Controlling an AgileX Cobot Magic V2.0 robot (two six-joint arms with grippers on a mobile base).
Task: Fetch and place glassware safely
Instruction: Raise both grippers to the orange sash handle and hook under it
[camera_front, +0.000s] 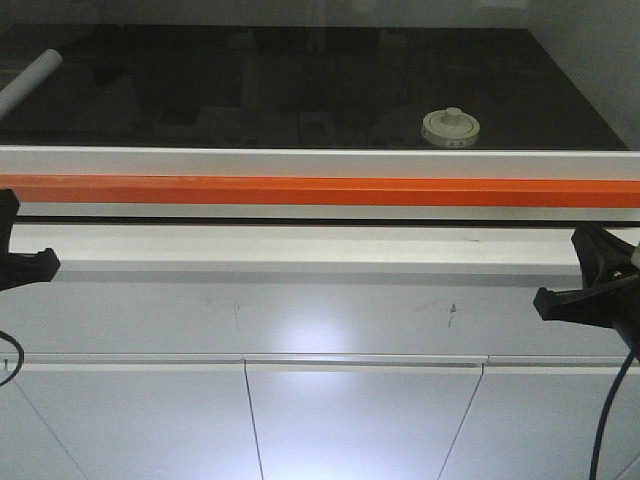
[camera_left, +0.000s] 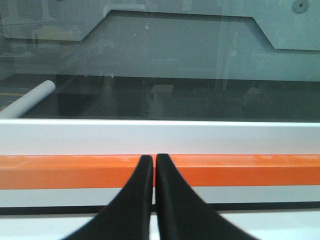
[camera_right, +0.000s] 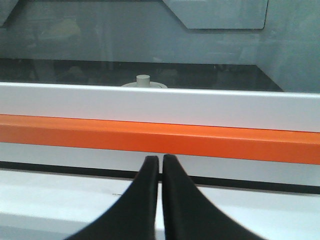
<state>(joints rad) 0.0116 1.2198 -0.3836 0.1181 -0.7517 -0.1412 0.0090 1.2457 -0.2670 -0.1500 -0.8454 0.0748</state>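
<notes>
Where the rail (camera_right: 160, 105) rises, only the jar lid (camera_right: 143, 81) shows.

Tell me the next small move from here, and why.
Probably move the right gripper inward, staying below the orange bar, since the closed glass front must be opened to reach the jar. Its jaws are closed and it sits below the orange bar, while the jar stands beyond the rail on the dark surface, on the right side; only its lid knob clears the rail in the right wrist view.
</notes>
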